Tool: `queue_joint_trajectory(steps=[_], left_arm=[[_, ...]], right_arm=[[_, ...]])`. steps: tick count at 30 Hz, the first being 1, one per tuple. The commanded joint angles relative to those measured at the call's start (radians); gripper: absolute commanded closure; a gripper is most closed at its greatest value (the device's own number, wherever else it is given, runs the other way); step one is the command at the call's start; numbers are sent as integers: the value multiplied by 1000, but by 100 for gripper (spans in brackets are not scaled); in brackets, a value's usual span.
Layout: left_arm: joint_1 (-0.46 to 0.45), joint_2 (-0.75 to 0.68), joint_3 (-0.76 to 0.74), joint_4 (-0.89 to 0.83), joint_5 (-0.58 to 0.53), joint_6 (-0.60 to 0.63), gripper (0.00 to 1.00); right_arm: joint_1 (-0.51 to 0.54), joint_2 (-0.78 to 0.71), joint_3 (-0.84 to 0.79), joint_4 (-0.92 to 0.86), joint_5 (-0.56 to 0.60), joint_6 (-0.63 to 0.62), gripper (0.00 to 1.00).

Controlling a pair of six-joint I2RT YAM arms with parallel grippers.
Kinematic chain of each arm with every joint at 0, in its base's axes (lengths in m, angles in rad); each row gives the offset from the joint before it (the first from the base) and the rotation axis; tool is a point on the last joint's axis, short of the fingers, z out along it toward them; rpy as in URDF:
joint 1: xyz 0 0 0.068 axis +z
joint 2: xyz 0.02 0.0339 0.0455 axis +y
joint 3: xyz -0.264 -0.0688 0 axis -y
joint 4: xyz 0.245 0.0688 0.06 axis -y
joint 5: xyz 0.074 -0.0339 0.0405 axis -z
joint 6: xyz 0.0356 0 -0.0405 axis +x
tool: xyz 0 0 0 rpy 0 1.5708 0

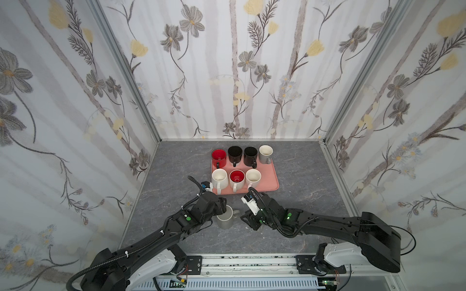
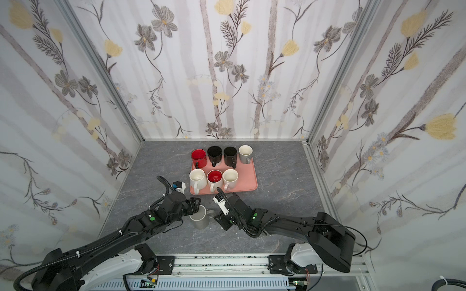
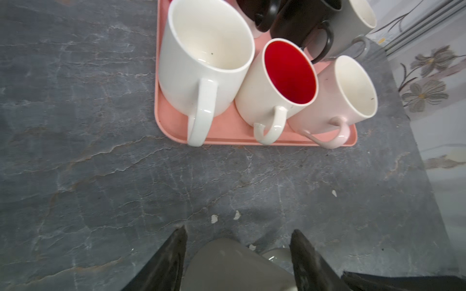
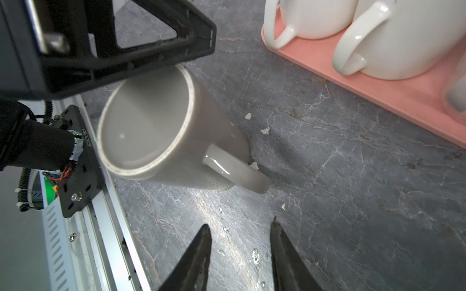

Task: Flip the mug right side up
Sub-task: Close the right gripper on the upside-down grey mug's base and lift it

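Note:
A grey mug stands upside down on the dark stone tabletop in front of the tray. Its unglazed base ring faces up in the right wrist view, on the mug, and its handle points toward my right gripper. My left gripper is open and straddles the mug's body, one finger on each side, with a gap showing at the handle side. My right gripper hovers just right of the handle, open, with only bare table between its fingers.
A pink tray behind the grippers holds several upright mugs in white, red, black and grey. Its front edge lies a short way beyond the grey mug. Floral walls close in the back and both sides.

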Motion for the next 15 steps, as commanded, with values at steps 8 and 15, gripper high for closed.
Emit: queue_joint_trajectory(steps=[8, 15], left_arm=[[2, -25, -20, -108, -62, -4, 40], [0, -118, -65, -156, -5, -45, 41]], right_arm=[[3, 144, 127, 13, 96, 39, 70], [-24, 253, 230, -9, 98, -2, 73]])
